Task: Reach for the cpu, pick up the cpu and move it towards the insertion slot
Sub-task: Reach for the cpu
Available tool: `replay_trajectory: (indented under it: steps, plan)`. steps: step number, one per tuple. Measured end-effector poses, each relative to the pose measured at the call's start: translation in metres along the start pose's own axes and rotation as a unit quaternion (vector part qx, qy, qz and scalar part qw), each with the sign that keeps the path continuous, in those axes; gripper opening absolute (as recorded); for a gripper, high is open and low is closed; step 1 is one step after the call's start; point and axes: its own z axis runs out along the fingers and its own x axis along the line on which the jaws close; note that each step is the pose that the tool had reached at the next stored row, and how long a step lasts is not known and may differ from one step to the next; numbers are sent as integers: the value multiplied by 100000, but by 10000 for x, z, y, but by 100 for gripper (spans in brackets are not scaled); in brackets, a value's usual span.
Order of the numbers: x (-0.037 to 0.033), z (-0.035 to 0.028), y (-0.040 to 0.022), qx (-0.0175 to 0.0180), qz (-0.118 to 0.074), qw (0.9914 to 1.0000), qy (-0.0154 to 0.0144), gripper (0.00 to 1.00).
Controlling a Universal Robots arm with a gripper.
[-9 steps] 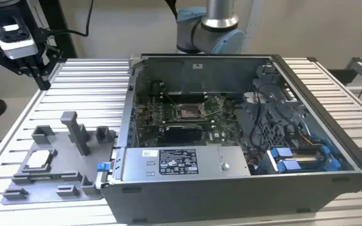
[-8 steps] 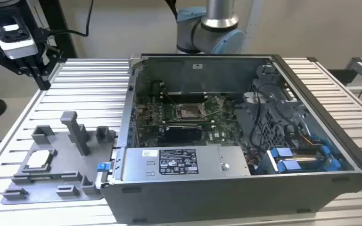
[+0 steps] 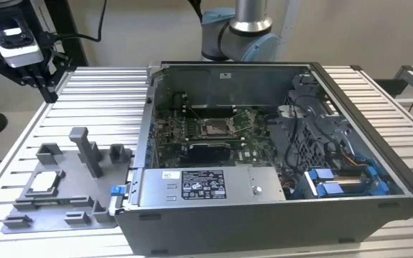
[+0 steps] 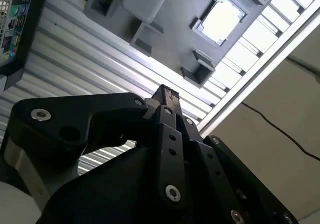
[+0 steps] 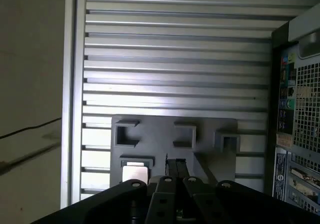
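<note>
The cpu (image 3: 44, 181) is a pale square chip lying flat in a holder on the grey fixture plate (image 3: 63, 217), at the exterior view's left. It also shows bright in the second wrist view as the cpu (image 4: 220, 18) and partly behind the gripper's links in the first wrist view as the cpu (image 5: 135, 173). My gripper (image 3: 47, 88) hangs high above the table's far left corner, well away from the cpu, fingers pressed together with nothing between them. The same gripper (image 4: 165, 91) (image 5: 176, 165) looks down on the plate in both wrist views. The insertion slot (image 3: 216, 127) sits on the green board inside the open case.
The open computer case (image 3: 278, 215) fills the middle and right of the slatted aluminium table (image 3: 99, 102). Grey blocks and a tall post (image 3: 86, 150) stand on the fixture plate near the cpu. The arm's base (image 3: 239, 32) rises behind the case. The case's port panel (image 5: 295, 109) borders the plate.
</note>
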Motion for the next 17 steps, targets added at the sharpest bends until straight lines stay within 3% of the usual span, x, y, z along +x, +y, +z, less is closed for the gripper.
replay_trajectory:
  steps: [6,9,13,17]
  plan:
    - [12,-1,0,1,4,100000,4,0]
    - [100,0,-16,-2,4,100000,-1,0]
    - [210,-1,-81,-3,-2,100000,3,0]
    - [283,-1,-191,-3,5,100000,4,0]
